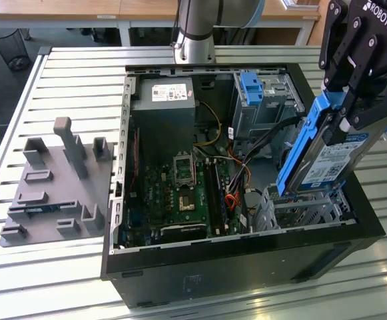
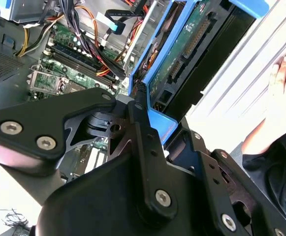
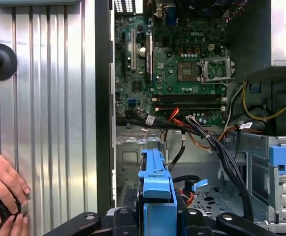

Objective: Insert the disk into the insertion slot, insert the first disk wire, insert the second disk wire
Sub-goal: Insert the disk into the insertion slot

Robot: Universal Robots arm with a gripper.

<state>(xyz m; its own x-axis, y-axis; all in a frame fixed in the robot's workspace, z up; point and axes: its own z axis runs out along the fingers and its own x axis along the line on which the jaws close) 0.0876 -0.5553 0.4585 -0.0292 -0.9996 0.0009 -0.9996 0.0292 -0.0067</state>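
The disk (image 1: pixel 328 155) stands on edge with its long axis steeply tilted. Its lower end is at the top of the insertion slot (image 1: pixel 303 208) in the open computer case (image 1: pixel 180 277), and its upper end leans toward the exterior view's right. The gripper (image 1: pixel 342 113) slants down from above, fingers (image 1: pixel 370 107) pinching the disk's blue carrier near its upper end. A person's hand (image 3: pixel 2 184) rests on the slatted counter (image 3: pixel 49 123).

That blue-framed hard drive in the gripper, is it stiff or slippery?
Probably stiff: the disk hangs tilted from the gripper without sagging. Its metal body looks heavy for its size. Its smooth blue frame may slip, being held near its upper end.
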